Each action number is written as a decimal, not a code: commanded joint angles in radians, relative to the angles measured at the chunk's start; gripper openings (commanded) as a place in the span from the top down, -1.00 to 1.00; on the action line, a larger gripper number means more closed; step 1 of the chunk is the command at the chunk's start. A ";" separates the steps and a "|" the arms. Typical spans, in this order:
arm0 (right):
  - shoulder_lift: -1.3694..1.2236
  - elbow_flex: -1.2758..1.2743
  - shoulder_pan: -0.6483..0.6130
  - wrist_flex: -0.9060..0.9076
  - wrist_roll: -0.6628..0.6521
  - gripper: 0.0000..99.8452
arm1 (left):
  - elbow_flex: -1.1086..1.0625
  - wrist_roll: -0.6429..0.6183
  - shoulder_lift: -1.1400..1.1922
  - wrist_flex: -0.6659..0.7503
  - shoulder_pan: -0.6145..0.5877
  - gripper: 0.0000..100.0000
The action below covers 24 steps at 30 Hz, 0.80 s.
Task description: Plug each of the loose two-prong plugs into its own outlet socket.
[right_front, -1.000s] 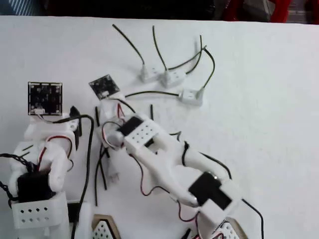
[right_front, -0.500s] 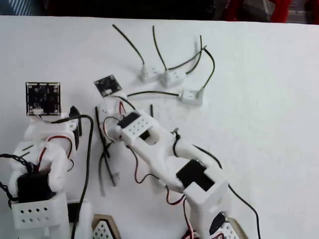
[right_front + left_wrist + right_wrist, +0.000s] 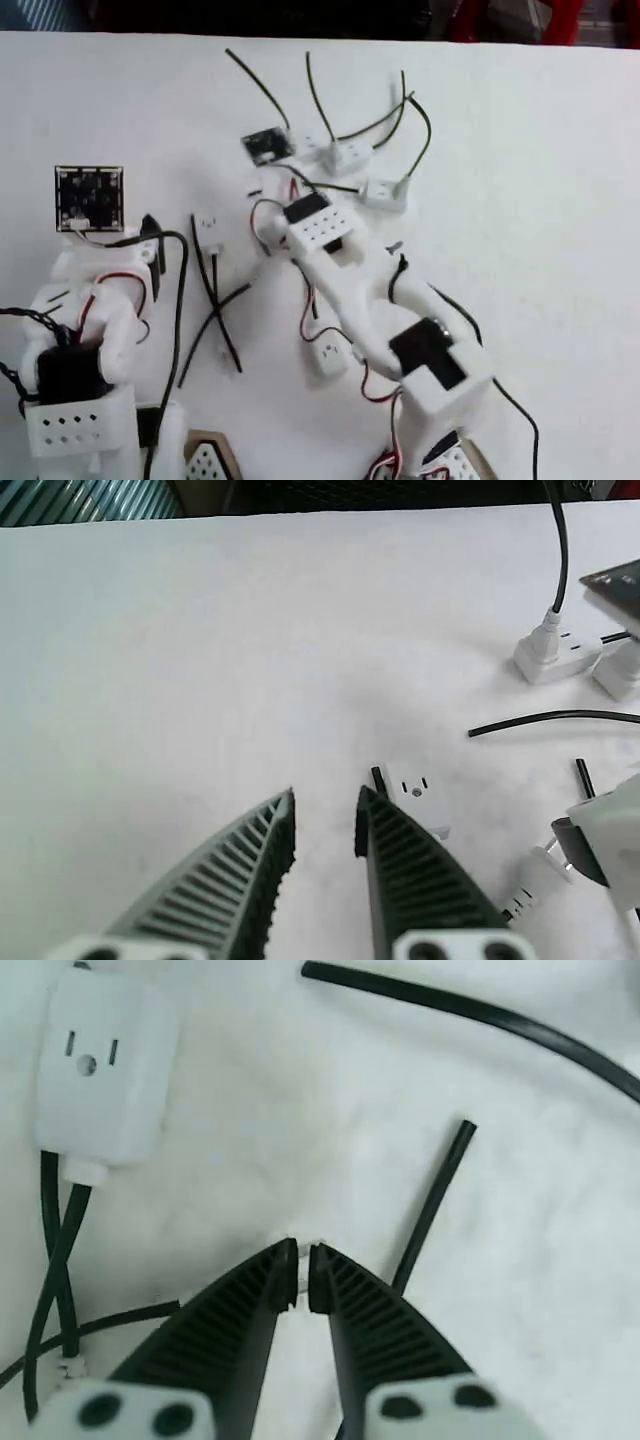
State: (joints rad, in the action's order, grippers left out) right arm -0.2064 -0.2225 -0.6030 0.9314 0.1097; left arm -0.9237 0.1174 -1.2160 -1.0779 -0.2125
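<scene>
In the high view, three white outlet sockets [image 3: 350, 153] with black cords lie at the far middle. Another socket [image 3: 208, 222] lies left of centre, and one more [image 3: 327, 355] beside the right arm. A loose two-prong plug [image 3: 530, 880] lies just past that left socket [image 3: 415, 785], its black cords [image 3: 215, 310] crossing nearby. My right gripper [image 3: 302, 1260] hovers low over the table, shut, with nothing clearly between its tips; a face-up socket [image 3: 100, 1070] is off to one side and a short cord [image 3: 430, 1205] runs under one finger. My left gripper [image 3: 325, 800] is open and holds nothing.
The right arm [image 3: 360, 290] stretches diagonally from the near right toward the far sockets. The left arm [image 3: 85, 310] sits folded at the near left. A long black cord [image 3: 500, 1020] crosses beyond the right gripper. The table's right half is bare white.
The right arm swung from the left-centre cords toward the far sockets, uncovering the left socket and the near one. The loose cords shifted and now cross. The left arm stayed put.
</scene>
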 commanded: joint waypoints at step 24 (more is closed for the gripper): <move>0.002 0.015 -0.116 0.160 -0.890 0.49 | -0.014 -0.009 -0.012 0.031 -0.010 0.77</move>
State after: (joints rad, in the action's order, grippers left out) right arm -0.1818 -0.2209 -0.6935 1.0909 -0.7327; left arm -0.9436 0.1174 -1.2160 -1.0702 -0.2125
